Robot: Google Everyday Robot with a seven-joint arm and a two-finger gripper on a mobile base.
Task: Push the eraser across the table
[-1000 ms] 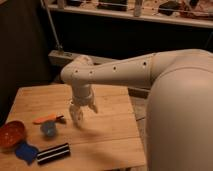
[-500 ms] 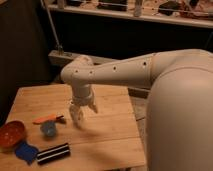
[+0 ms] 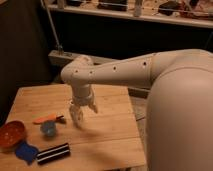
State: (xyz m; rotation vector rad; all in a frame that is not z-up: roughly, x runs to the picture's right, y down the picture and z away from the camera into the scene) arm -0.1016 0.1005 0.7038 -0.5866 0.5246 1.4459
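Observation:
The eraser (image 3: 53,153), a long narrow black bar with pale stripes, lies near the front left of the light wooden table (image 3: 107,137). My gripper (image 3: 83,113) hangs from the white arm above the middle of the table, pointing down, up and to the right of the eraser and apart from it. Nothing is held in it.
A red-brown bowl (image 3: 11,135) sits at the table's left edge. A flat blue shape (image 3: 25,151) lies next to the eraser's left end. A small blue cup (image 3: 48,129) and an orange stick-like thing (image 3: 48,119) lie left of the gripper. A dark shelf and rail stand behind.

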